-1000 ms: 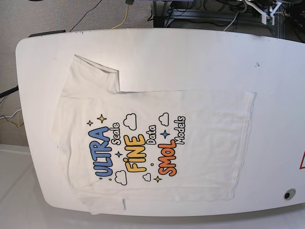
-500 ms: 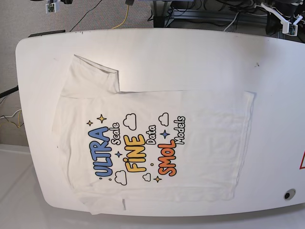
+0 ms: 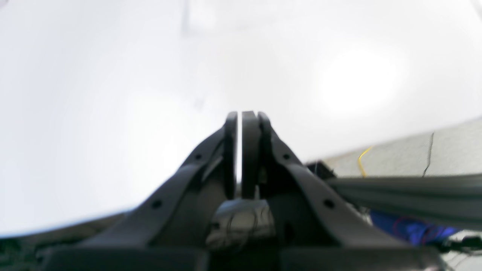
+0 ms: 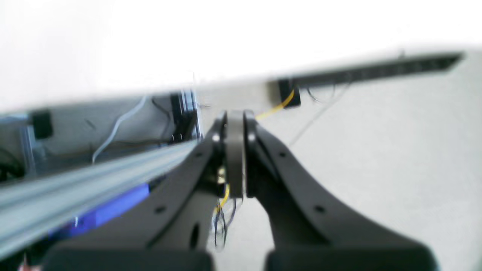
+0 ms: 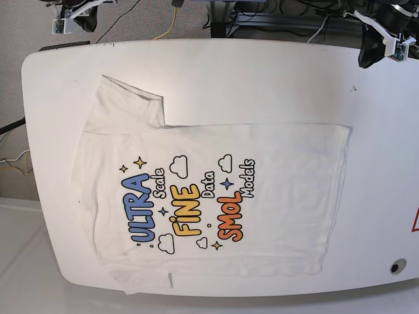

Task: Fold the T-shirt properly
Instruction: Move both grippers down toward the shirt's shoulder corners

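Observation:
The white T-shirt [image 5: 216, 190] lies spread flat, print side up, on the white table [image 5: 262, 72], with its collar end toward the left and its hem toward the right. One sleeve points to the far left corner; the near sleeve hangs at the front edge. My left gripper [image 5: 367, 55] hovers over the table's far right corner, well clear of the shirt. In the left wrist view my left gripper [image 3: 240, 114] is shut and holds nothing. My right gripper [image 5: 86, 21] hangs beyond the far left edge. In the right wrist view my right gripper [image 4: 234, 113] is shut on nothing.
Cables, one of them yellow [image 5: 173, 16], and a metal frame [image 5: 262, 16] lie on the floor behind the table. A grey rail [image 4: 94, 177] runs below the right gripper. A small round dark fitting [image 5: 397, 267] sits at the table's front right corner.
Both arms have come into the base view at the top corners: the left one down over the far right corner, the right one by the far left edge. The T-shirt has not moved.

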